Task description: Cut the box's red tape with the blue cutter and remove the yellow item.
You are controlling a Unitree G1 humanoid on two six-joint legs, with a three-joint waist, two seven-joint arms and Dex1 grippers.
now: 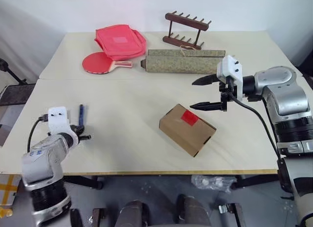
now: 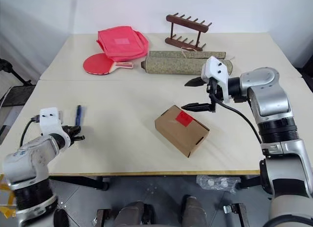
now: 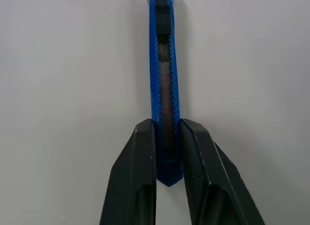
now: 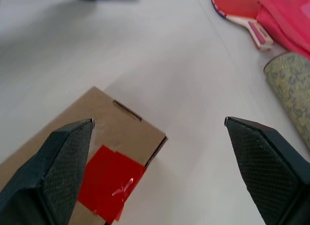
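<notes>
The brown cardboard box lies at an angle in the middle of the near table, with the red tape across its top seam. My right gripper hovers open just above and behind the box, and the tape shows below its left finger. At the near left, my left gripper is shut on the lower end of the blue cutter, which points away from me over the tabletop. I cannot tell whether the cutter rests on the table. The yellow item shows below the table, beside my left arm.
On the far table lie a red zip pouch, a red paddle, a rolled speckled mat and a wooden peg rack. The table's front edge runs close below the box.
</notes>
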